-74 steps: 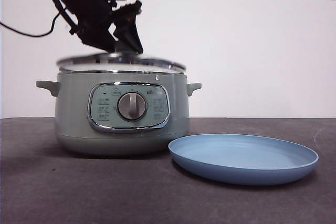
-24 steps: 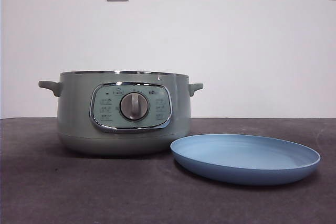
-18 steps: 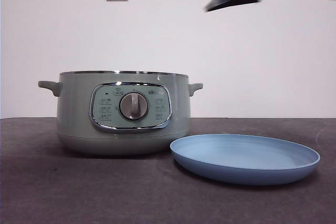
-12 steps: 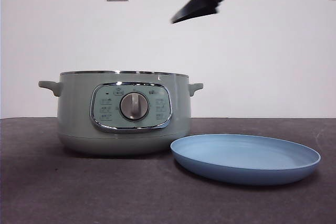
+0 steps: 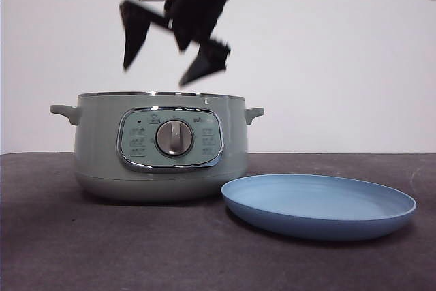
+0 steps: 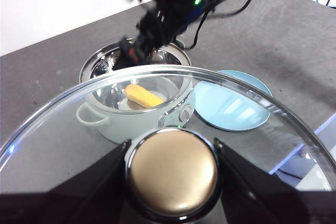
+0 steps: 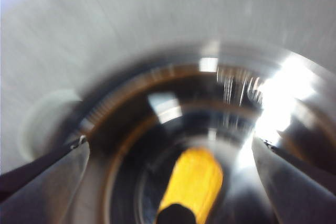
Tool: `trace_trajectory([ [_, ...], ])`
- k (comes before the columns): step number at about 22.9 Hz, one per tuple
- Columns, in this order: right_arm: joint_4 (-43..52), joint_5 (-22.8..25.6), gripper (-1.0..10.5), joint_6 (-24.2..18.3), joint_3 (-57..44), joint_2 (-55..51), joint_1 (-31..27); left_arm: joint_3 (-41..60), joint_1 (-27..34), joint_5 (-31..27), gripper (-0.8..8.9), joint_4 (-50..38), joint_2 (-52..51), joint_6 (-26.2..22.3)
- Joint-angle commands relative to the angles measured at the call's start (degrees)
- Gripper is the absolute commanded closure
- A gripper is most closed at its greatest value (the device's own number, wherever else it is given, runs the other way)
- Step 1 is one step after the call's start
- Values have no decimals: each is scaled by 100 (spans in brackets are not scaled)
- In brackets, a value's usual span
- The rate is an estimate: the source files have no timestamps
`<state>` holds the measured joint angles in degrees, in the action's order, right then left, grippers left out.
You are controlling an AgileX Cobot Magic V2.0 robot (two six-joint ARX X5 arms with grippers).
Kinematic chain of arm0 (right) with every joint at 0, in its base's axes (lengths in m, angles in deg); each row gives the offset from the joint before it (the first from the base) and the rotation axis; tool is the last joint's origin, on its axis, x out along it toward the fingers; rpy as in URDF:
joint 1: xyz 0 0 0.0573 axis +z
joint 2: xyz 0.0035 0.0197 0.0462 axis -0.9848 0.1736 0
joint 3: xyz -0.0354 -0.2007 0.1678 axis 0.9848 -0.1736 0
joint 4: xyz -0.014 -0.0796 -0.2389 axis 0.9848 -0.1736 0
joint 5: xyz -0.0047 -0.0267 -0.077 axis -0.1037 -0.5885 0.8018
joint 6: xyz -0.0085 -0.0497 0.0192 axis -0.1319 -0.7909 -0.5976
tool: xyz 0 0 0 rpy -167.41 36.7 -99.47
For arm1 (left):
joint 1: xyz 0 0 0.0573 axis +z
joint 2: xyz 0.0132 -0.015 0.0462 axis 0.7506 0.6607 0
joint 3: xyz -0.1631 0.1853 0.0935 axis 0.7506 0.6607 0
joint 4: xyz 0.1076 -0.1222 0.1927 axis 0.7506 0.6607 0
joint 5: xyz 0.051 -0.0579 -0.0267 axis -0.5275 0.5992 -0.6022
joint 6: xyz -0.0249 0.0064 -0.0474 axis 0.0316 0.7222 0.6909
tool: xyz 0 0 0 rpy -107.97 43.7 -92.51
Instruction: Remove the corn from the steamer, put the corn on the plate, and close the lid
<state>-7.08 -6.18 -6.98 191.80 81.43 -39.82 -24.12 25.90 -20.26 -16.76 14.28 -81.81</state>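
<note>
The wide, round, pale sage-green steamer [image 5: 160, 146] stands uncovered on the dark grey table [image 5: 102, 250], its chrome-framed panel and silver dial [image 5: 172, 138] facing the front camera; the shallow, round, light blue plate [image 5: 318, 206] lies bare just beside it, its near rim overlapping the pot's lower corner in the front view, though whether the two touch cannot be told; the right gripper [image 5: 170, 51] hangs directly above the open pot, blurred, its two black jaws spread wide apart with nothing between them; in the right wrist view that gripper [image 7: 168, 150] looks straight down into the shiny steel bowl, where the yellow-orange corn cob [image 7: 191, 184] lies on the bottom, between the lines of the two jaws but well below them; the left wrist view shows the same cob [image 6: 143, 95] lying inside the pot on its pale inner floor, with the right arm [image 6: 168, 9] reaching in over the rim; the left gripper [image 6: 173, 169] is held off to one side and above the table, its jaws pinching the rounded knob [image 6: 173, 171], which looks golden-brown here, of the domed clear-glass lid with a steel rim [image 6: 68, 103], so that the pot and plate are seen through the glass.
</note>
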Motion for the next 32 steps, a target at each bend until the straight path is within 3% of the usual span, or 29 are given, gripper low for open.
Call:
trace_trajectory([
  [1,-2,39,379,-31,13,286,39,-33,-13,26,821,-177,-48,37],
  [12,-133,334,388,-17,11,955,96,-33,-15,28,821,-142,-48,37],
  [15,-188,459,592,-20,11,1027,109,-33,-15,28,821,-142,-48,37],
  [17,-238,459,885,-20,11,1051,109,-33,-15,26,821,-140,-48,37],
  [18,-236,457,965,-17,11,1051,116,-33,-15,26,821,-140,-48,37],
  [22,-149,470,963,-20,13,881,149,-33,-15,26,821,-140,-48,37],
  [26,-249,503,963,-103,13,-155,146,-33,-13,26,822,-256,-48,37],
  [29,-1010,1108,963,-708,11,-1272,144,-33,-13,31,822,-529,-46,50],
  [32,-1779,1106,964,-855,0,-2059,70,-33,-13,33,822,-710,-46,125],
])
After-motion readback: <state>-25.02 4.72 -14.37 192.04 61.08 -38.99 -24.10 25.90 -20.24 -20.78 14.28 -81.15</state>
